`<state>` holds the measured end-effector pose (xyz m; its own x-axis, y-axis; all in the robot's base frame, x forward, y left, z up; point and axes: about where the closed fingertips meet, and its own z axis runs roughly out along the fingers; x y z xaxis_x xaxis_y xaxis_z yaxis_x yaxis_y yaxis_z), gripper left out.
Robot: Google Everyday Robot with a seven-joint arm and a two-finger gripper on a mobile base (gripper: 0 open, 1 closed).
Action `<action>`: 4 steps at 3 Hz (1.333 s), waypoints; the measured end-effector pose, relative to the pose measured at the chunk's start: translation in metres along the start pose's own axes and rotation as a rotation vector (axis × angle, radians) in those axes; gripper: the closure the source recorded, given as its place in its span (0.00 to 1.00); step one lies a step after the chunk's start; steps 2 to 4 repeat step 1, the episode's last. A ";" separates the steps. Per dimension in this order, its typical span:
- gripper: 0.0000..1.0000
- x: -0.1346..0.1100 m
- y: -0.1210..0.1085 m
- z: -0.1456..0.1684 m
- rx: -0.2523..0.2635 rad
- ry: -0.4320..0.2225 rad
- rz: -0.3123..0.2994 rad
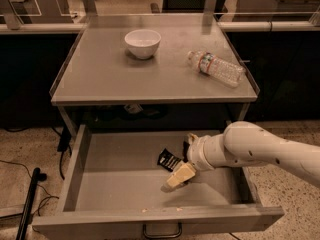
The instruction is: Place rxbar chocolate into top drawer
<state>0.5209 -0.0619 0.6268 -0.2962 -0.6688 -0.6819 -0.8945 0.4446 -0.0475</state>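
The rxbar chocolate, a small black wrapper with white lettering, lies on the floor of the pulled-out top drawer, right of its middle. My gripper reaches into the drawer from the right on a white arm. It is open, with its cream finger pointing down-left just in front of the bar. The drawer's dark loop handle shows at the bottom edge.
On the grey tabletop above the drawer stand a white bowl and a clear water bottle lying on its side. A black pole and cables lie on the floor at the left.
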 end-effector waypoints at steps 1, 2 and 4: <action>0.00 0.000 0.000 0.000 0.000 0.000 0.000; 0.00 0.000 0.000 0.000 0.000 0.000 0.000; 0.00 0.000 0.000 0.000 0.000 0.000 0.000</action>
